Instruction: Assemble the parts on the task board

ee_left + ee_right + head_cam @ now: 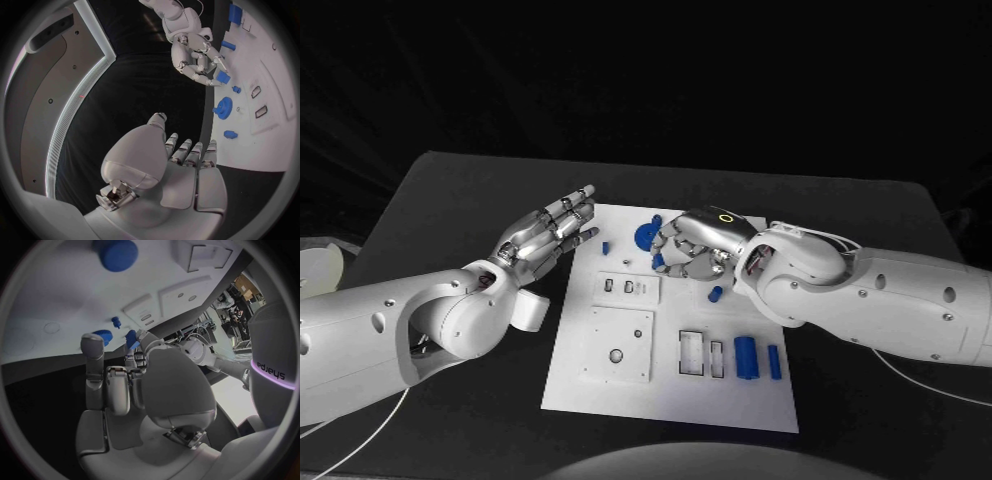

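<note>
The white task board (672, 395) lies in the middle of the black table. My right hand (697, 243) hovers over its far part with fingers curled, pinching a small blue block (222, 77) at its fingertips; the same block (131, 337) shows between the fingers in the right wrist view. A blue gear (646, 236) sits just left of that hand. My left hand (548, 232) is at the board's far left edge, fingers straight and apart, holding nothing. A small blue part (715, 294) lies near the right wrist, and two blue bars (746, 357) lie near the front right.
Two raised white plates with slots and holes (629, 288) (619, 343) and white frames (691, 351) occupy the board's middle. A tiny blue peg (607, 247) lies by my left fingertips. Black table (459, 190) surrounds the board.
</note>
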`<state>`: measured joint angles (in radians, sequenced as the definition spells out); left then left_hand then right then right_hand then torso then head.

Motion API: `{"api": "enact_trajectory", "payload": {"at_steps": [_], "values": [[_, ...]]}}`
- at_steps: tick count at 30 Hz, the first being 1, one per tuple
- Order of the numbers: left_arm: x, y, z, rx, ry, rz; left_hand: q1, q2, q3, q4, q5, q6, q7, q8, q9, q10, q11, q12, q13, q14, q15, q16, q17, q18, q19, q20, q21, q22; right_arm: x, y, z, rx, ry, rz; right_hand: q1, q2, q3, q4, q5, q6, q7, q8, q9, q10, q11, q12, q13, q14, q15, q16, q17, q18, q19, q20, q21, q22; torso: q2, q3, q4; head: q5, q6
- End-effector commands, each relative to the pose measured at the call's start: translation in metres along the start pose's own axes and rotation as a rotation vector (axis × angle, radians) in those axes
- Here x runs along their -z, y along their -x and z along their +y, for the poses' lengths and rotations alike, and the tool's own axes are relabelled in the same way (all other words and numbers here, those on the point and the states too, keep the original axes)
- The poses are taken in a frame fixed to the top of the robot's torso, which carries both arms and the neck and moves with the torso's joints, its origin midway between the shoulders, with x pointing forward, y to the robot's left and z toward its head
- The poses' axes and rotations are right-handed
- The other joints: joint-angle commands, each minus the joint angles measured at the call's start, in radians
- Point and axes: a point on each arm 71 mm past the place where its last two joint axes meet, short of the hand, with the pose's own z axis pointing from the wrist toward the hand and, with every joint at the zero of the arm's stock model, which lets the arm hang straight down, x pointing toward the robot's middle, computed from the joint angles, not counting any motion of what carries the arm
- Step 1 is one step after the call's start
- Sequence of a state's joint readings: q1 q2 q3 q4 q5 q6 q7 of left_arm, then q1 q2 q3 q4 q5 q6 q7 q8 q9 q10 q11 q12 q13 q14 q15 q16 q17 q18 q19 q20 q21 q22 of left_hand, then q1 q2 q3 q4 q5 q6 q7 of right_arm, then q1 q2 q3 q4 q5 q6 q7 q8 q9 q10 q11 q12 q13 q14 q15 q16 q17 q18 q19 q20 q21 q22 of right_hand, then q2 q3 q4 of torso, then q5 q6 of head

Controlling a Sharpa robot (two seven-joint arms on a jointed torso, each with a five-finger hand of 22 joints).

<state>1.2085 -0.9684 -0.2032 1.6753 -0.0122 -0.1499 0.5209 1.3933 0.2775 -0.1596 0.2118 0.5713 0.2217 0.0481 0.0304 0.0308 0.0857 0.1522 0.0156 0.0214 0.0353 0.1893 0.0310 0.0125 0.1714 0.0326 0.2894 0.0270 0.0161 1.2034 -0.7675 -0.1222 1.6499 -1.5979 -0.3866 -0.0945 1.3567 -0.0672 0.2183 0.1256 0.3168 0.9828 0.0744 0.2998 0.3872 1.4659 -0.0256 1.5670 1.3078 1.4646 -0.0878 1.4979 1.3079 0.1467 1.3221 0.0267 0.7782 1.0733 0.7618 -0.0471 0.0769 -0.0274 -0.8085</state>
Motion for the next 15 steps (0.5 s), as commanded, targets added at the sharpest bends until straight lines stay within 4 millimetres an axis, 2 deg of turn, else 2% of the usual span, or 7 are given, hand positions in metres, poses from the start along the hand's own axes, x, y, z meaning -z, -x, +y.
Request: {"api": "enact_trajectory", "payload": {"at_steps": [1,4,11,15], "values": [[0.000,-0.003,-0.001,0.013,-0.007,0.023,0.013,0.001,0.002,-0.009,0.005,0.002,0.008,0.003,0.001,0.003,0.007,0.005,0.001,0.000,0.008,0.004,0.001,0.000,0.004,0.003,0.004,0.001,-0.005,-0.012,0.005,0.055,0.001,0.072,-0.006,-0.003,0.002,0.001,-0.001,0.025,-0.020,0.035,0.047,0.105,0.007,0.004,0.263,0.086,0.007,-0.002,0.179,0.001,0.002,0.002,-0.007,-0.001,-0.001,-0.0002,-0.0012,0.002,-0.003],[-0.001,-0.003,0.000,0.014,-0.007,0.025,0.013,0.001,0.002,-0.009,0.005,0.002,0.008,0.003,0.001,0.003,0.007,0.005,0.001,0.000,0.008,0.004,0.001,0.000,0.004,0.003,0.004,0.001,-0.008,-0.020,0.010,0.057,0.005,0.097,-0.008,-0.004,0.001,0.001,0.001,0.024,-0.019,0.033,0.047,0.105,0.007,0.004,0.263,0.087,0.007,-0.001,0.180,0.001,0.003,0.002,-0.007,-0.001,0.001,0.0003,0.0005,0.002,-0.003],[-0.002,-0.004,0.000,0.016,-0.005,0.030,0.013,0.001,0.003,-0.010,0.006,0.002,0.008,0.003,0.001,0.005,0.008,0.005,0.002,0.000,0.009,0.005,0.001,0.000,0.004,0.003,0.005,0.001,-0.013,-0.032,0.016,0.056,0.004,0.141,-0.010,-0.005,0.001,0.001,0.003,0.024,-0.019,0.033,0.047,0.105,0.008,0.004,0.263,0.087,0.007,-0.002,0.179,0.001,0.002,0.002,-0.010,-0.003,0.001,-0.0002,-0.0035,0.004,-0.010],[-0.002,-0.005,0.000,0.017,-0.004,0.032,0.013,0.002,0.003,-0.011,0.006,0.002,0.008,0.003,0.001,0.006,0.008,0.005,0.002,0.000,0.009,0.005,0.001,-0.001,0.005,0.003,0.005,0.001,-0.014,-0.034,0.018,0.055,0.003,0.149,-0.010,-0.005,0.001,0.001,0.003,0.024,-0.019,0.032,0.047,0.105,0.008,0.004,0.263,0.087,0.007,-0.001,0.179,0.001,0.002,0.003,-0.010,-0.003,0.001,0.0004,-0.0016,0.004,-0.013]]}}
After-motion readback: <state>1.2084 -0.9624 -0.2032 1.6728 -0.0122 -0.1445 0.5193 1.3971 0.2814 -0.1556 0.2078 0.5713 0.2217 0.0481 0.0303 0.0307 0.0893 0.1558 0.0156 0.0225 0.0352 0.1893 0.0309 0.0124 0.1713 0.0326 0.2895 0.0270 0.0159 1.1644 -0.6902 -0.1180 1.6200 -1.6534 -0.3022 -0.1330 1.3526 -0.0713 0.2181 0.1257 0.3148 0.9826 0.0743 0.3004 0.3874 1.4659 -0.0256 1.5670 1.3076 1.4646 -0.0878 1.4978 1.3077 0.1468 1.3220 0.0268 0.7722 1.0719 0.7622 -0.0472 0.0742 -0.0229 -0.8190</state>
